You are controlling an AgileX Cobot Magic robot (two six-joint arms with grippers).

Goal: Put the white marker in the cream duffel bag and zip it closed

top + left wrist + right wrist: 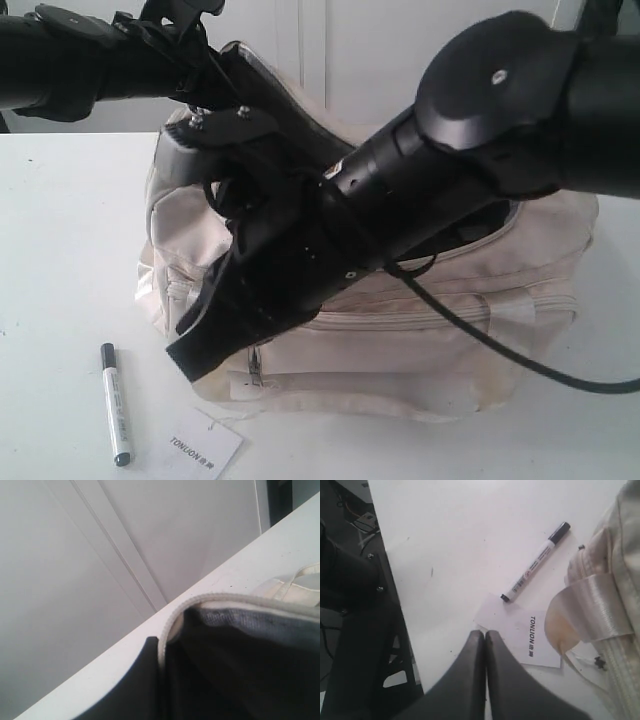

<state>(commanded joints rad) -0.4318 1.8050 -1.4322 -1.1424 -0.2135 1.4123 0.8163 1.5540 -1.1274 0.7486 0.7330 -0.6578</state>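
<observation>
The cream duffel bag's [235,599] corded rim arches across the view, and its dark grey lining [240,660] fills the space beneath it. A dark gripper finger [131,692] lies right against the outside of the rim where the rim drops. Beyond are the white table [240,572], a loop of cream webbing handle [295,575] and a pale panelled wall [100,540].

We note white desk [60,250]: cream duffel bag [400,360] mid-desk; white marker [116,403], paper tag [205,445] toward near edge.

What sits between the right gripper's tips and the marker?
The paper tag: in the right wrist view its corner lies between the shut right gripper and the marker. The rest is bare table.
</observation>
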